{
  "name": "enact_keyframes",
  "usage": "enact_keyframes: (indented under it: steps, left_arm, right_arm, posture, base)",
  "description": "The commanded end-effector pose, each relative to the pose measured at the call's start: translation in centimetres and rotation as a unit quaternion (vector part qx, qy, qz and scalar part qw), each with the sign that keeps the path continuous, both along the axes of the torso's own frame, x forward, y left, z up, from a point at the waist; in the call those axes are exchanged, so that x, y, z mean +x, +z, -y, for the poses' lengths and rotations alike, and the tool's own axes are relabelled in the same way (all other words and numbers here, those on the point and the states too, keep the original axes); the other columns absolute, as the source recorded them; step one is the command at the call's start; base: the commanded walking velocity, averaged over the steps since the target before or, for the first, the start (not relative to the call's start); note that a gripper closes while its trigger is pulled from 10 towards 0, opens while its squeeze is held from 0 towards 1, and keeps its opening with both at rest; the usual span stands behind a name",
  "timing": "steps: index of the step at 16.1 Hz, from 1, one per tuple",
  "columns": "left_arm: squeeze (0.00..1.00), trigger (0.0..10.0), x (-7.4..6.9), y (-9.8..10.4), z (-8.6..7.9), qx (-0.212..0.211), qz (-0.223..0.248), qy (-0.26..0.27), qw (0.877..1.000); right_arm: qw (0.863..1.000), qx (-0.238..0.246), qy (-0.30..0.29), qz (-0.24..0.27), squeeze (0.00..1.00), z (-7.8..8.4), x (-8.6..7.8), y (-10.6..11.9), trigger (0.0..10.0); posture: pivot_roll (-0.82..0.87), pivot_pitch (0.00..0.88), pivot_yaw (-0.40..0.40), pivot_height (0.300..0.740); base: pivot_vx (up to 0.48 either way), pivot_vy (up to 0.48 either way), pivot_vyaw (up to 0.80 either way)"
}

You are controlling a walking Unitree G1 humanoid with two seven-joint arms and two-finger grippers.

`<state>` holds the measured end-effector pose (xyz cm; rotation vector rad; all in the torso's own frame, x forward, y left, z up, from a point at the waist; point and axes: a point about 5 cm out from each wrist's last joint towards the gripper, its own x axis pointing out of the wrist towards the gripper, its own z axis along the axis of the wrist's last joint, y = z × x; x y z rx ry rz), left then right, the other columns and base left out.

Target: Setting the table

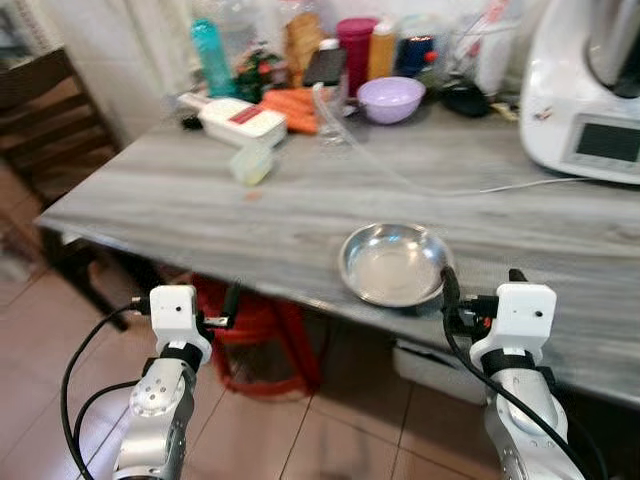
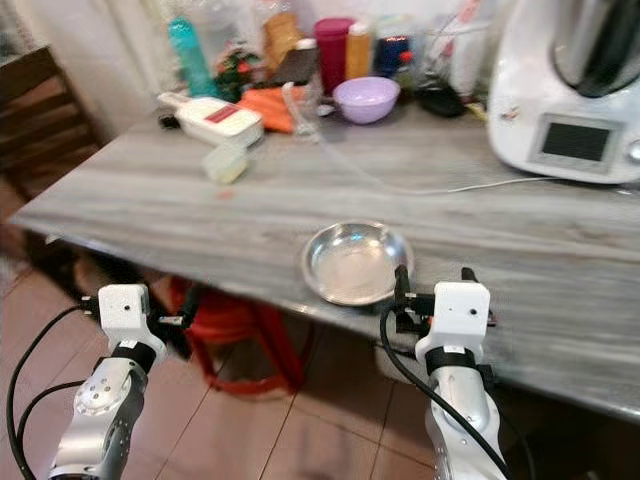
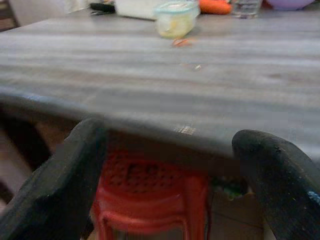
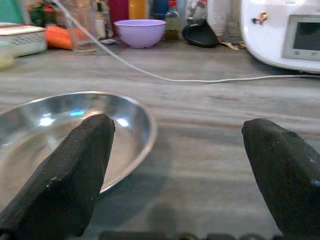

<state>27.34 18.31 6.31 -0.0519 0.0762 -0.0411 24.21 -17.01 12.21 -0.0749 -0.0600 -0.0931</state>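
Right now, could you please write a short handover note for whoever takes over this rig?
Left gripper: open, holding nothing, just in front of the table's near edge, above the red stool.
Right gripper: open, holding nothing, at the right rim of the steel plate.
The steel plate lies flat near the front edge of the grey table. A lilac bowl stands at the back among bottles.
Done: plate down. Left: the rest of the setting.

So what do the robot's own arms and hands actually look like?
Both arms are silver metal with rounded joints. Each ends in a white boxy wrist block with small dark screws. Black cables loop loosely alongside each forearm. The left gripper and right gripper each carry two long black fingers, thick, matte and blunt-tipped.
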Motion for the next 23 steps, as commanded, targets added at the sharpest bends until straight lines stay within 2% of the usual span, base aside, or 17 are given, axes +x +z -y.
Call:
enact_keyframes:
  steps: [1,4,9,23]
  left_arm:
    - [0.00,10.0,-0.05,-0.15,-0.59,0.010,-0.007,0.007,1.000]
    - [0.00,10.0,-0.02,-0.15,-0.46,0.010,-0.007,0.004,1.000]
    - [0.00,10.0,0.06,-0.15,-0.34,0.010,-0.006,0.003,1.000]
    - [0.00,10.0,0.25,-0.21,0.21,0.000,-0.004,0.004,1.000]
  right_arm:
    - [1.000,0.012,0.000,0.001,0.00,-0.10,-0.05,-0.12,10.0]
    - [1.000,0.009,0.012,0.004,0.00,-0.20,-0.05,-0.06,10.0]
    - [0.999,0.035,0.004,-0.013,0.00,-0.26,0.14,-0.43,10.0]
    - [1.000,0.026,0.003,-0.004,0.00,0.16,0.48,0.23,10.0]
  posture:
    - [-0.11,0.002,0.137,0.740]
    - [-0.11,0.001,0.137,0.740]
    - [-0.11,0.000,0.133,0.740]
    - [-0.11,0.001,0.116,0.740]
  base:
    - [-0.285,0.000,0.00]
    - [-0.284,0.000,0.00]
    - [-0.284,0.000,0.00]
    - [-0.284,0.000,0.00]
